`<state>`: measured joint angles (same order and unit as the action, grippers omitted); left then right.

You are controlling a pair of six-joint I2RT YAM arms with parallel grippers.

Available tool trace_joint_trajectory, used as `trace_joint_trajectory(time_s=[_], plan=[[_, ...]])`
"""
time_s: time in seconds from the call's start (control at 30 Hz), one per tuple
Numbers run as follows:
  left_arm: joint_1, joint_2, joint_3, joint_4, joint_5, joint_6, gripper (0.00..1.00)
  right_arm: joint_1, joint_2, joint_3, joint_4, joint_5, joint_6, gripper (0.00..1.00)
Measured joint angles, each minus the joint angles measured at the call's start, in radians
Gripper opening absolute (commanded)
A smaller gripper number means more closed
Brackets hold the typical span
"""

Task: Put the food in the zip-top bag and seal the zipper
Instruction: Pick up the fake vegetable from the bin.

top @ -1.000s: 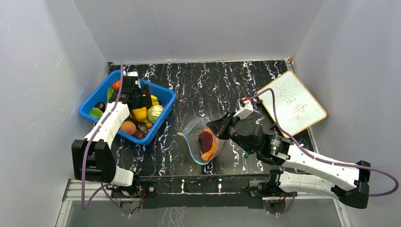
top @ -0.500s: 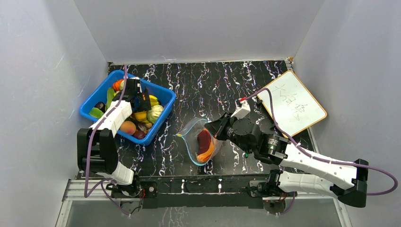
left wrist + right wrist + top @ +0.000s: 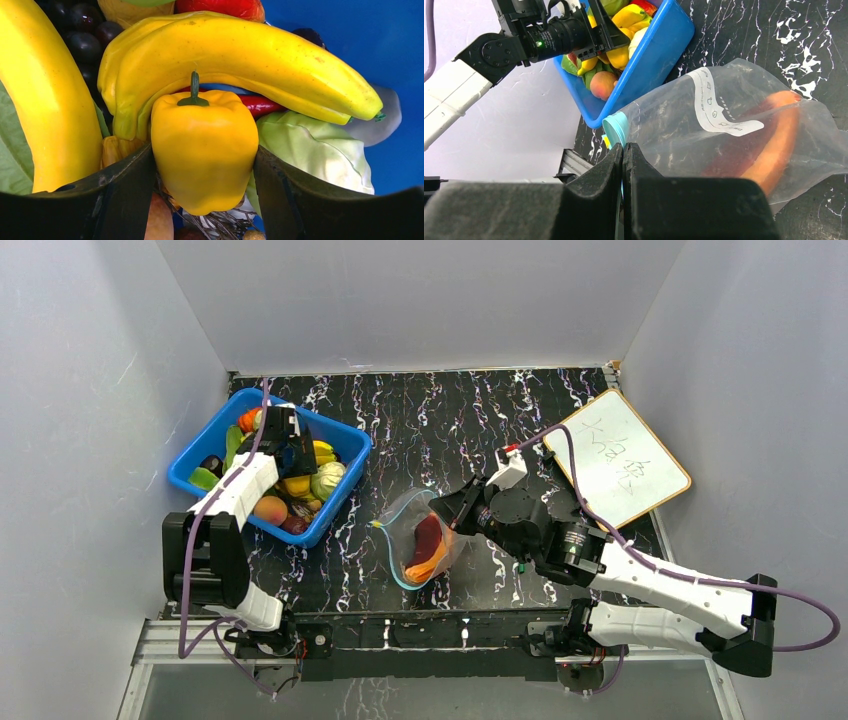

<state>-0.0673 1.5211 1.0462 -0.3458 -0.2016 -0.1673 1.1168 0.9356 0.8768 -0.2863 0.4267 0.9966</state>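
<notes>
— So why is the bag [image 3: 724,125] tipped up like that, near the middle of the worktop [image 3: 450,420] between the two arms?
— Because the right gripper [image 3: 623,150] has its jaws closed tight on the mouth edge. It pinches the teal zipper strip [image 3: 615,131] and lifts that side, apparently to present the opening toward the blue bin [image 3: 659,55] for the next piece.
— And the left gripper [image 3: 202,165]?
— Down in the bin, a jaw on either side of a yellow pepper [image 3: 205,125]. The jaws seem to touch both flanks, but whether they have a firm hold I cannot tell. The pepper sits in the pile, under a curved banana [image 3: 240,47] and beside a pale cabbage [image 3: 310,145].
— How does the bag look?
— Clear and crinkly, white label patch facing up, mouth unsealed. Two things lie inside: a dark red piece [image 3: 432,533] and an orange piece [image 3: 774,150]. Most of the food is in the bin, so by my judgement the job is in its early part, with sealing a good way off.
</notes>
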Motion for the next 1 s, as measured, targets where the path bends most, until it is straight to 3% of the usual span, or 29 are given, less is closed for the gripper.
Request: trace_joint_trajectory(time_s=[0.27, 0.6, 1.0], plan=[[0.000, -0.073, 0.000, -0.049, 0.021, 0.000, 0.43, 0.000, -0.031, 0.000, 0.000, 0.001, 0.007, 0.00], [0.000, -0.303, 0.009, -0.119, 0.136, -0.021, 0.38, 0.000, -0.042, -0.010, 0.000, 0.003, 0.061, 0.00], [0.000, -0.447, 0.011, -0.187, 0.521, -0.095, 0.33, 0.000, 0.029, 0.003, 0.008, 0.103, 0.143, 0.00]])
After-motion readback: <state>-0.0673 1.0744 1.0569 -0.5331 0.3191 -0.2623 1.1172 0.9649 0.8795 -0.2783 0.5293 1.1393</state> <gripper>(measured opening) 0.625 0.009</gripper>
